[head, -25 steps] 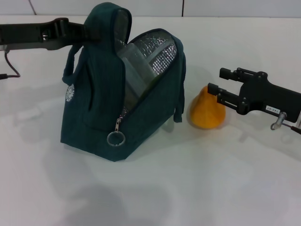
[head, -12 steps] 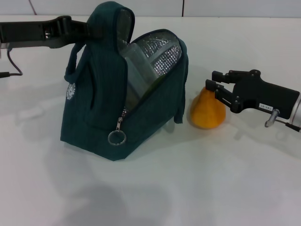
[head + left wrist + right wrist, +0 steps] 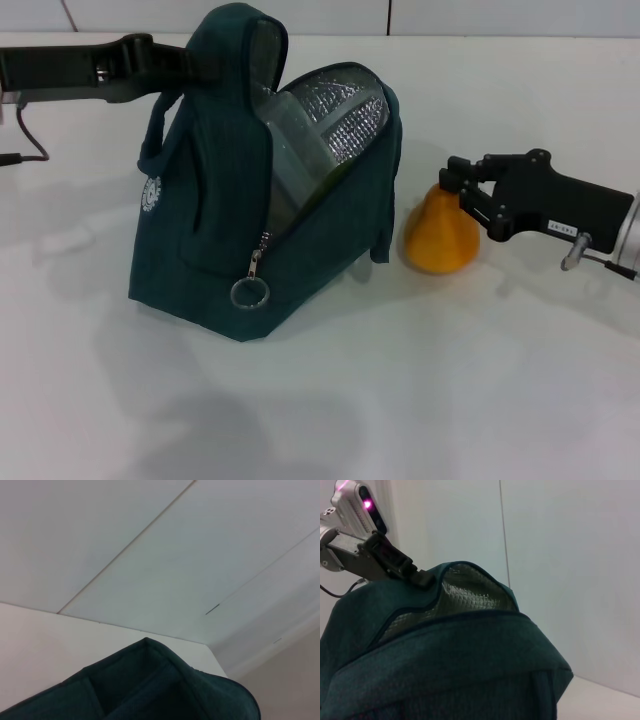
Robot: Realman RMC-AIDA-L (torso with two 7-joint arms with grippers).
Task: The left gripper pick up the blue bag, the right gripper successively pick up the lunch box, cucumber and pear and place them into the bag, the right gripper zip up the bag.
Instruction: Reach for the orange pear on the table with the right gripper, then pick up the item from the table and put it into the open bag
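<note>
The blue bag [image 3: 215, 240] stands open on the white table, its silver lining showing. My left gripper [image 3: 185, 62] is shut on the bag's upper edge and holds it up; it also shows in the right wrist view [image 3: 415, 575]. The clear lunch box [image 3: 290, 150] leans inside the bag. The cucumber is hidden. The pear [image 3: 440, 240] sits on the table right of the bag. My right gripper [image 3: 452, 180] is closing, its fingers on either side of the pear's narrow top. The bag fills the right wrist view [image 3: 445, 655], and its top shows in the left wrist view [image 3: 150, 680].
The zipper's silver ring pull [image 3: 247, 292] hangs at the bag's front corner. A black cable [image 3: 25, 140] lies at the far left. The white wall [image 3: 450, 15] runs close behind the table.
My right gripper has moved left to the pear, and its fingers now reach the pear's top. The left gripper and bag shifted slightly right at first, then held still.
</note>
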